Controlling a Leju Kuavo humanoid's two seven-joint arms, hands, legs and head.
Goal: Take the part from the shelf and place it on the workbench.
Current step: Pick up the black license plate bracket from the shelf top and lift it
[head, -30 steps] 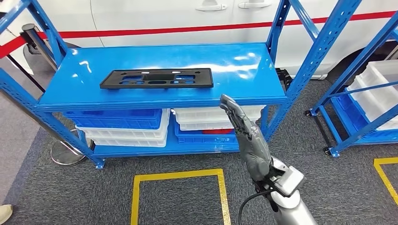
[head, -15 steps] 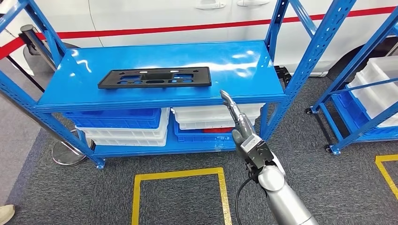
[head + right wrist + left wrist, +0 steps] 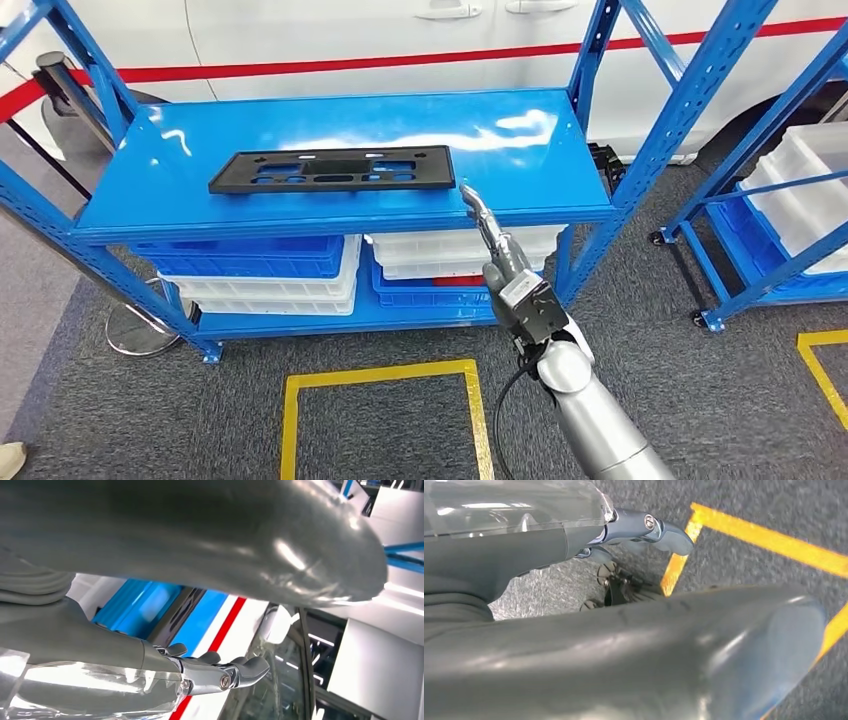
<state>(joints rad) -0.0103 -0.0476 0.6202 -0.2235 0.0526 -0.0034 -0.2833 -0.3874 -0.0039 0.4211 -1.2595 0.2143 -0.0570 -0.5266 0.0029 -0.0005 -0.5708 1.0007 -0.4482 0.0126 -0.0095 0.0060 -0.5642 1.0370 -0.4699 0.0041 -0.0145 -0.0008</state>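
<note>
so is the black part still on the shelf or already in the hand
On the shelf. The black part lies flat on the blue top shelf; the right hand reaches toward it with fingers apart, holding nothing.

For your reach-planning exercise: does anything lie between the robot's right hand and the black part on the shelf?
Nothing visible does. The right hand is raised at the shelf's front edge, right of the black part, with bare blue shelf top between them.

Blue shelf w/ black part flat on top (left-centre).
</note>
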